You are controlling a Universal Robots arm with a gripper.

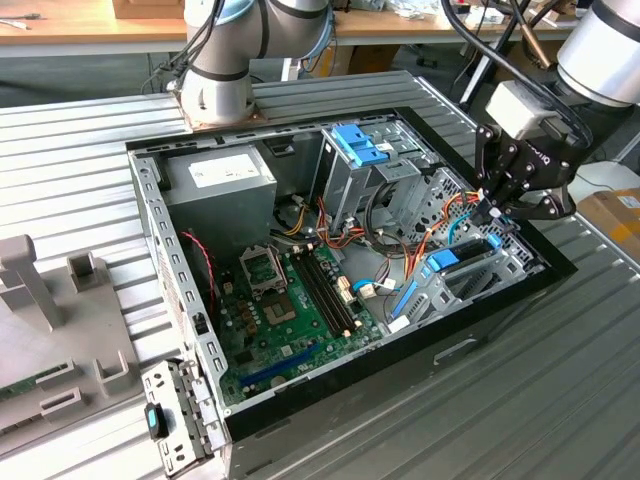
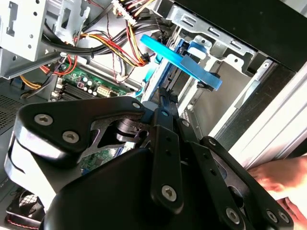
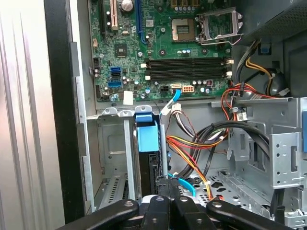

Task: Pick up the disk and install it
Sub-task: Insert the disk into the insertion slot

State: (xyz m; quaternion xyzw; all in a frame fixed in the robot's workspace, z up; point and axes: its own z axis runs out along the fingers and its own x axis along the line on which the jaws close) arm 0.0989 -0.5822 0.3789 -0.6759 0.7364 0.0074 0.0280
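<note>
- Ribbed metal tabletop; open computer case lies flat on it, motherboard facing up, so the bays can be reached from above.
- The disk stands on edge in the drive bay at the case's corner on the exterior view's right. Blue rails sit between the bay walls, apparently as guides.
- Claw sits over it, fingers drawn close, at the disk's near end.
- Orange and yellow cables run just beside the bay.

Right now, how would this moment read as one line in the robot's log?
tool: at drive bay, exterior view's right end of case | disk: standing on edge in bay, blue rail showing | nearest: disk
</note>
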